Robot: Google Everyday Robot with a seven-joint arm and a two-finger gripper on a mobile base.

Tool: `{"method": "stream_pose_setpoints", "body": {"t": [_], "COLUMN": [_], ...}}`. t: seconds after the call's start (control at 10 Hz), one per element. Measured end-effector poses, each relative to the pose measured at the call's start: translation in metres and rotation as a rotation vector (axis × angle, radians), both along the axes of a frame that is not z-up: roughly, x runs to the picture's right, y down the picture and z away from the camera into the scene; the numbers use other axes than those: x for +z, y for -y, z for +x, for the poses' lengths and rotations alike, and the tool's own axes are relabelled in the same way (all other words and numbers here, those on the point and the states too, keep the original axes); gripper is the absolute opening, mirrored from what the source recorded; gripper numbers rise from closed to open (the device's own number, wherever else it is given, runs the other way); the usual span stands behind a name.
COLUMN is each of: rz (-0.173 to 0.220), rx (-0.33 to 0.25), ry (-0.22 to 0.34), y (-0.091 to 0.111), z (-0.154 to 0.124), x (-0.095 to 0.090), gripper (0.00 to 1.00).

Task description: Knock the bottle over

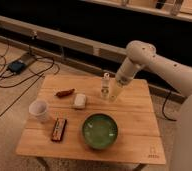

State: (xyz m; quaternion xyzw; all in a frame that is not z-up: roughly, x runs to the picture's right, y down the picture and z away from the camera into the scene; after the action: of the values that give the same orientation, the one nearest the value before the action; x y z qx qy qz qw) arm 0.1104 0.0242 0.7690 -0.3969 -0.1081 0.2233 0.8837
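Note:
The bottle [105, 84] is slim and pale with a white cap. It stands upright near the far edge of the wooden table [134, 135], a little right of the middle. My gripper [114, 94] hangs from the white arm just to the bottle's right, well above the level of its lower half, not touching it. The white cup [39, 110] stands at the table's left side, far from the gripper.
A green bowl [99, 131] sits in the front middle. A white block [79, 101], a small reddish-brown item [65, 93] and a dark rectangular packet [58, 129] lie on the left half. Cables and a box lie on the floor at left.

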Motion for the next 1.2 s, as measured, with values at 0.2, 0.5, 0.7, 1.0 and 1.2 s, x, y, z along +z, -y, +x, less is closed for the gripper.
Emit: {"method": "stream_pose_setpoints", "body": {"t": [0.2, 0.5, 0.7, 1.0, 1.2], "rz": [0.0, 0.0, 0.0, 0.0, 0.018], "rx": [0.0, 0.0, 0.0, 0.001, 0.013], "ry": [0.0, 0.0, 0.0, 0.0, -0.026], "y": [0.0, 0.0, 0.0, 0.0001, 0.0065], "z": [0.0, 0.0, 0.0, 0.0, 0.0088], "x": [0.0, 0.0, 0.0, 0.0003, 0.0097], "gripper": [0.8, 0.8, 0.8, 0.8, 0.8]}}
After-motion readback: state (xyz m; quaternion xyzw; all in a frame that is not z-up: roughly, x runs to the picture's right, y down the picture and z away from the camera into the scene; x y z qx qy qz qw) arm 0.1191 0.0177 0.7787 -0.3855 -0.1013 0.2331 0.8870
